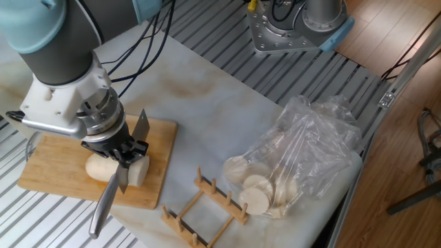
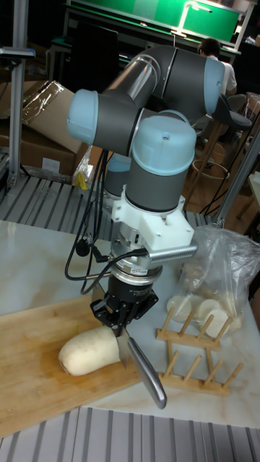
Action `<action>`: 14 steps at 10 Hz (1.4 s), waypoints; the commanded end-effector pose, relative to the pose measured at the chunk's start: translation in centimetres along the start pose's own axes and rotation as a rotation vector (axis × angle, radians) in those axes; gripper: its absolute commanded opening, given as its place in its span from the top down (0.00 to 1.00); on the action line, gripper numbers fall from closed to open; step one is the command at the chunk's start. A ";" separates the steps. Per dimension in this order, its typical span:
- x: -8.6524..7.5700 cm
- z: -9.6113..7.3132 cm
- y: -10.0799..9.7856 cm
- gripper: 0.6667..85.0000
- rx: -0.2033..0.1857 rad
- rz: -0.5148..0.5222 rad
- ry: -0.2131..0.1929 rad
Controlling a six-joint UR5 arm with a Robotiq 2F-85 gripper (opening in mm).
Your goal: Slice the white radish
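A: What is occupying the table (image 1: pixel 207 96)?

B: The arm (image 2: pixel 155 108) is standing over the left side of the table. Under it a wooden cutting board (image 1: pixel 55 165) is lying flat, near the front edge. On the right a clear plastic bag (image 1: pixel 310 155) is resting, with pale round slices (image 1: pixel 256 193) inside it. Between board and bag a small wooden rack (image 1: pixel 203 207) is sitting on the marble surface.

A: Where is the white radish (image 2: pixel 88 353)?

B: It is lying on its side on the cutting board, toward the board's right end. In the tall view its rounded end is pointing left and the other end is sitting under the tool.

A: What is the claw (image 1: pixel 116 148) doing?

B: It is pointing down just above the radish and is pinching a knife (image 1: pixel 110 193). The fingers are pressed against the knife where blade and handle meet. The blade is rising up behind the claw, and the grey handle is slanting down toward the front edge of the board. The knife is meeting the radish near its right end; the depth of the cut is not discernible.
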State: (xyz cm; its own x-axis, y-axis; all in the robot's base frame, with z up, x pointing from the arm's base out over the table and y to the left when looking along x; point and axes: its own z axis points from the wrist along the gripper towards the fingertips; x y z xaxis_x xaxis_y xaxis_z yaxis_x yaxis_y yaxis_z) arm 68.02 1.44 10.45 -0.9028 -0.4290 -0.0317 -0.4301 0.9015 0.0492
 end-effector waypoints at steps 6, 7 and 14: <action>-0.2 -0.1 0.7 0.61 -0.029 -0.012 0.000; -0.3 -0.2 0.8 0.58 -0.032 -0.015 -0.001; 1.1 -0.3 0.2 0.41 -0.012 -0.042 0.052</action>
State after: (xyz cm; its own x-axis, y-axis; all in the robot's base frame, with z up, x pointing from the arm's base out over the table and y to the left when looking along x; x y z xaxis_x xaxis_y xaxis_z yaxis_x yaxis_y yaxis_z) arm 67.42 1.35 10.58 -0.8842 -0.4671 -0.0013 -0.4664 0.8828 0.0553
